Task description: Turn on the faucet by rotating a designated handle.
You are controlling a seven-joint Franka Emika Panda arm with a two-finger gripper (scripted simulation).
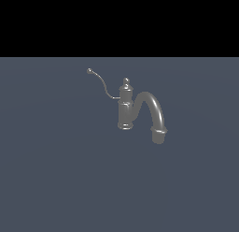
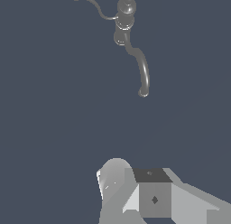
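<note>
Here we go; the faucet [image 1: 126,109] stands just right of centre in the exterior view, upright on the flat grey desk [image 1: 56,179]; its thick arched spout [image 1: 154,109] curls down toward the frame's right; the handle [image 1: 100,82], that thin wiry S-curve with a tiny ball tip, reaches off to the upper left, clear of the spout; I judge that free end is the place to push for leverage. In my wrist view the faucet sits at the top centre, the handle in the upper left corner; my claw [image 2: 144,196] shows only as a blocky grey mass at the bottom edge, well apart from everything and holding nothing; how wide it gapes I cannot tell. The approach is not yet begun.
</note>
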